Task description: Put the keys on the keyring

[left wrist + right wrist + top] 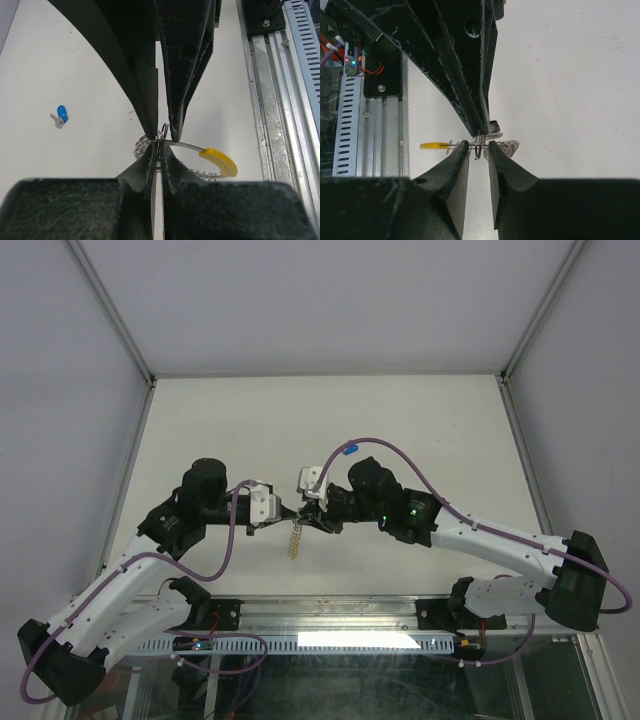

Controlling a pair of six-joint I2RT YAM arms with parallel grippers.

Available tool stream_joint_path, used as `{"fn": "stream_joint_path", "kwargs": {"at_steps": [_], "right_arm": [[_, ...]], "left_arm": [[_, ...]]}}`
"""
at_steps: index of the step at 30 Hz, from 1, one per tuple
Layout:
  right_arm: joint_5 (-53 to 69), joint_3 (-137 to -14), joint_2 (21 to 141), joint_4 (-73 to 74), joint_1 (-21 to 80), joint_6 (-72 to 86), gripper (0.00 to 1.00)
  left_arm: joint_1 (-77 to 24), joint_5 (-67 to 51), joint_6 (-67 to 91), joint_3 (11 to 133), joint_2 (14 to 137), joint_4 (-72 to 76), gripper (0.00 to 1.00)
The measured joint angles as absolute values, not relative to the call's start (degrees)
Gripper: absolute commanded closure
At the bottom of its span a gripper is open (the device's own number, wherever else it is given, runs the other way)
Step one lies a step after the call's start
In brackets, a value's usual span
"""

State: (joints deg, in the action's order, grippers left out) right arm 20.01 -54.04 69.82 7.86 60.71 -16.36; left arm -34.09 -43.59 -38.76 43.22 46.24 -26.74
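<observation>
My left gripper point(159, 155) pinches the keyring point(220, 162); the right gripper point(479, 147) narrowly flanks it, whether gripping I cannot tell.

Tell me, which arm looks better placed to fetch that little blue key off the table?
Right, probably. The left jaws are clamped on the keyring, holding it up; the right jaws stand slightly apart, and the blue key lies close by the right arm's wrist.
</observation>
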Motion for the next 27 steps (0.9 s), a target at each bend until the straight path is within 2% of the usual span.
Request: {"fn": "stream_joint_path", "kwargs": {"at_steps": [5, 8, 11, 15, 17, 19, 27], "right_arm": [[20.3, -54.3, 69.8, 7.8, 60.7, -16.4, 0.78], [20.5, -54.4, 70.0, 7.8, 60.7, -16.4, 0.84], [20.6, -54.8, 70.6, 7.9, 60.7, -16.4, 0.98], [20.9, -55.1, 71.0, 8.2, 60.6, -16.6, 1.0], [21.0, -55.1, 71.0, 8.2, 60.6, -16.6, 1.0], [21.0, -55.1, 71.0, 8.3, 60.6, -16.9, 1.0], [20.9, -54.5, 68.4, 9.7, 60.6, -19.2, 1.0]], "left_arm": [[-34.2, -43.5, -39.5, 43.7, 46.3, -27.6, 1.0], [-34.6, -43.5, -39.7, 43.9, 46.6, -27.9, 1.0], [-34.6, -43.5, -39.9, 43.9, 46.6, -28.5, 1.0], [-34.6, -43.2, -40.0, 43.9, 46.6, -28.8, 1.0], [-34.6, -43.2, -40.0, 43.9, 46.6, -28.8, 0.87], [-34.8, -43.2, -40.1, 43.9, 46.6, -28.8, 0.79], [-34.9, -43.2, -37.6, 44.2, 41.1, -26.6, 0.69]]}}
